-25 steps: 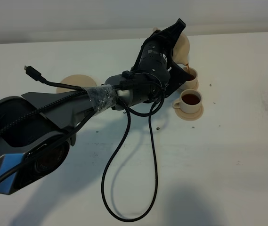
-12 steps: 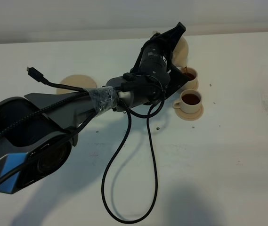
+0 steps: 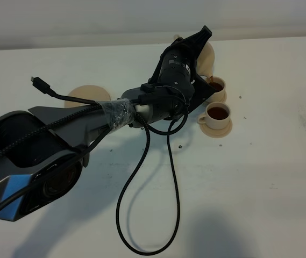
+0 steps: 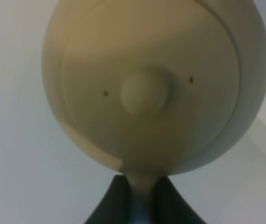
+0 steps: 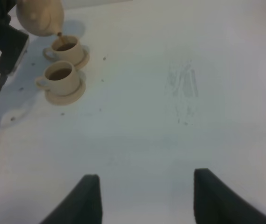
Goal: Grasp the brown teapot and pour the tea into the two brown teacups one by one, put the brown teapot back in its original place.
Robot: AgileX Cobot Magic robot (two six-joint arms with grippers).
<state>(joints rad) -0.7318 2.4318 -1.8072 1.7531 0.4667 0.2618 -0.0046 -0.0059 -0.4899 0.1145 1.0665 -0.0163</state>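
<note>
The left arm stretches from the lower left toward the upper centre of the exterior view, its left end effector (image 4: pixel 140 198) clamped on the loop handle of the brown teapot (image 3: pixel 206 56). The smooth, round-bodied tan pot is tipped over the farther teacup (image 3: pixel 216 86), spout low. The nearer teacup (image 3: pixel 217 114) sits on its saucer, dark tea inside. A flat tan saucer (image 3: pixel 85 93) lies on the white tabletop (image 3: pixel 260 177) at left. The right end effector (image 5: pixel 144 196) has its fingers apart, empty.
</note>
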